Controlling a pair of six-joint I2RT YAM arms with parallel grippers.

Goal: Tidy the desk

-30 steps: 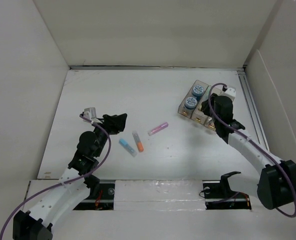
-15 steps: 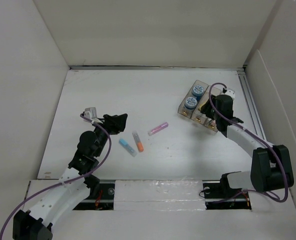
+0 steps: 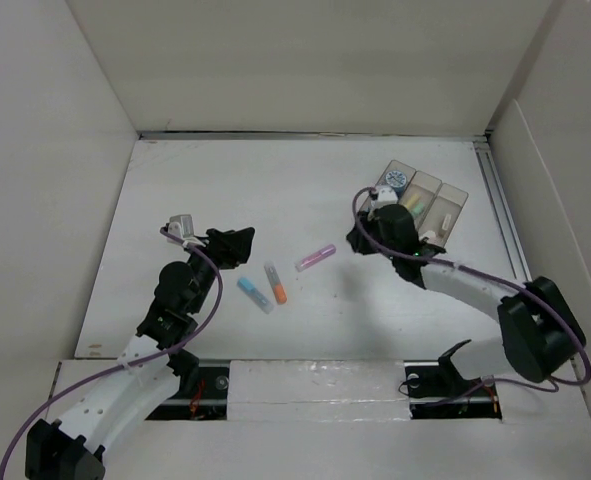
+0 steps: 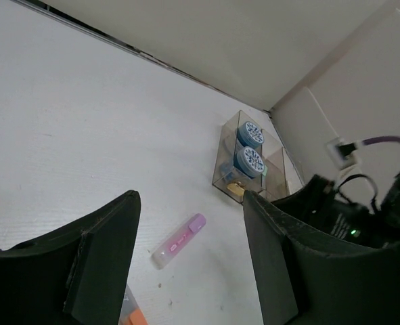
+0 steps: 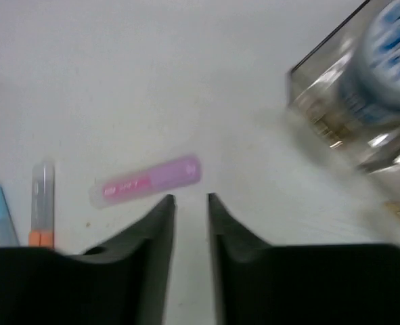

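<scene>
Across the top external view, the desk (image 3: 305, 190) spreads white between its walls and under both arms. A pink tube (image 3: 315, 257) lies loose at mid-desk, its long axis running from near-left to far-right. The right gripper (image 3: 359, 240) stands just to its right. The left gripper (image 3: 233, 246) is farther off on the other side, closer to the orange-tipped tube (image 3: 275, 283) and blue-tipped tube (image 3: 255, 294). The clear three-compartment tray (image 3: 445, 205) sits behind the right arm.

Left wrist view: the left gripper (image 4: 191, 200) is spread wide and empty, with the pink tube (image 4: 179, 242) ahead of it.

Right wrist view: the right gripper (image 5: 191, 200) is only narrowly parted and pinches nothing. The pink tube (image 5: 149, 180) lies crosswise just beyond its tips and a little left, so this arm looks better placed.
</scene>
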